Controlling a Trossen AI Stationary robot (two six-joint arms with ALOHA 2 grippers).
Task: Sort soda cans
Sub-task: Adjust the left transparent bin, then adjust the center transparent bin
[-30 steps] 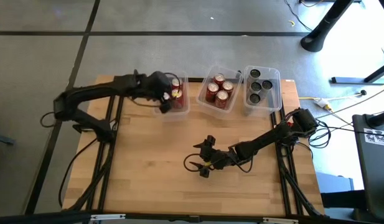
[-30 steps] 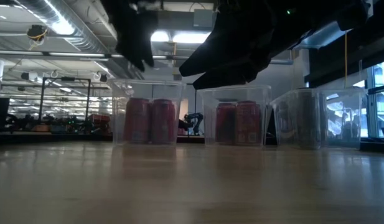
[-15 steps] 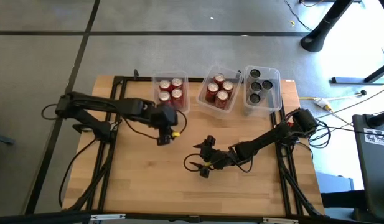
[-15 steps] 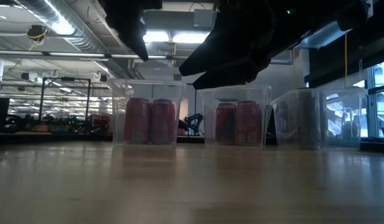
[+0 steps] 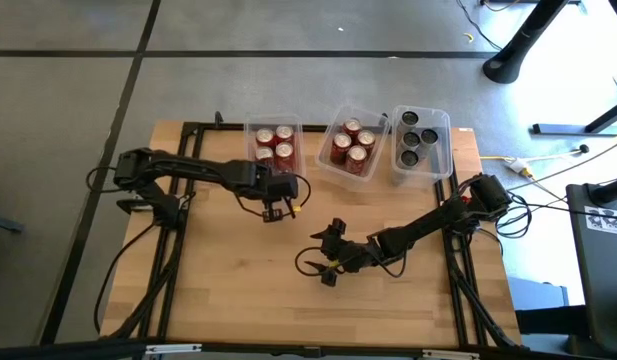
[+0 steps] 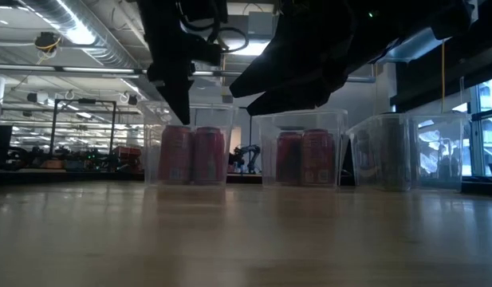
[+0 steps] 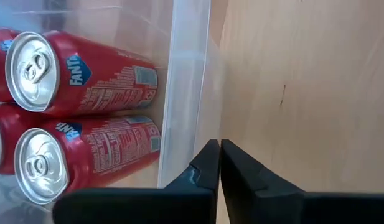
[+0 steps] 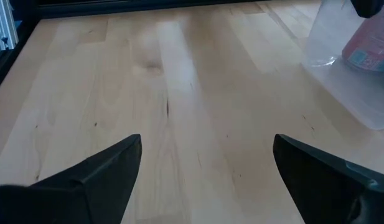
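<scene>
Left gripper [image 5: 279, 212] empty, fingers pressed together, just in front of the left bin [image 5: 292, 172].

All soda cans [image 5: 350, 145] sit sorted in the three bins; right gripper [image 5: 331, 252] hangs spread wide mid-table. Best move: push the left bin back by its front wall.

The high view looks straight down on the whole bench [image 5: 248, 290] from well above. The low view sits at bench-top level, facing level across the wood toward three clear bins [image 6: 190, 145] and the room behind. The left wrist view looks close past its own pincer [image 7: 218, 163] at one bin's wall and red soda cans [image 7: 79, 74]. The right wrist view faces across bare wood; a bin corner shows at its edge.
</scene>
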